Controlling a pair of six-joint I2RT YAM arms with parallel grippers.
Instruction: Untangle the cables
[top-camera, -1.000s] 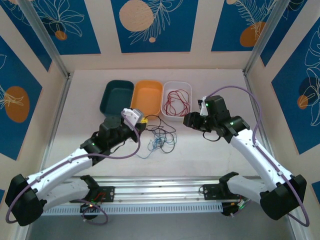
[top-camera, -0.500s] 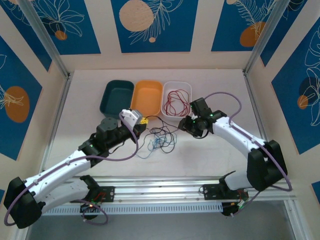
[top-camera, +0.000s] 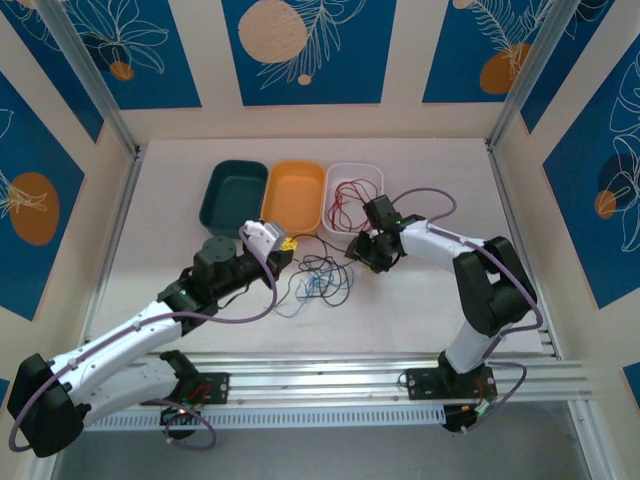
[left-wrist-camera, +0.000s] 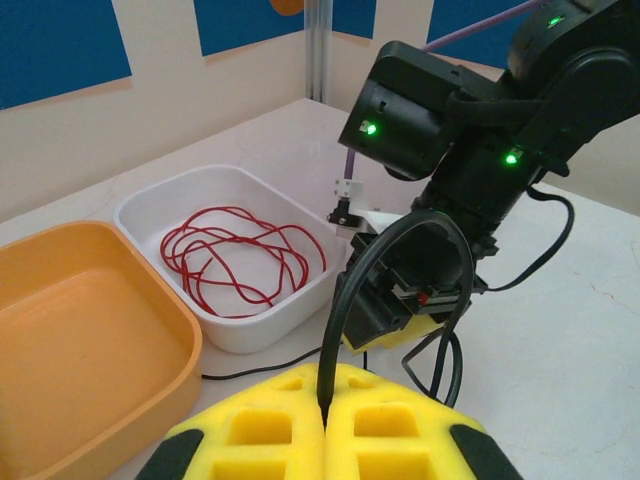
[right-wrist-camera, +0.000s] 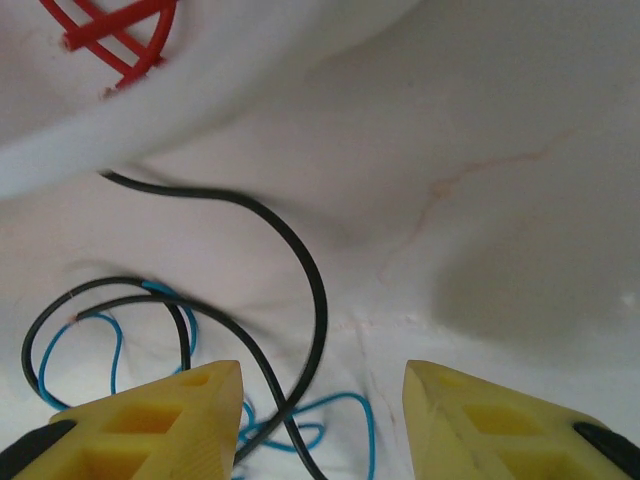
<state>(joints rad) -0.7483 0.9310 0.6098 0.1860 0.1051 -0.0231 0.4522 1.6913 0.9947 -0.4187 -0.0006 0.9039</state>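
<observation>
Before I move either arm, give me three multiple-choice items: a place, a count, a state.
1. The red cable lies: A on the table; B in the white tray; C over an arm.
2. Trays in the row: A two; B four; C three.
3. The left gripper is: A shut on the black cable; B wide open; C shut on nothing.
Key: 1 B, its loops sit inside the white walls. 2 C, teal tray, orange tray, white tray. 3 A, the cable rises from between closed fingers.

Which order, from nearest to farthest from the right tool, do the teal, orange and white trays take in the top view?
1. White tray, just beyond the right tool.
2. Orange tray, middle of the row.
3. Teal tray, far left end.
</observation>
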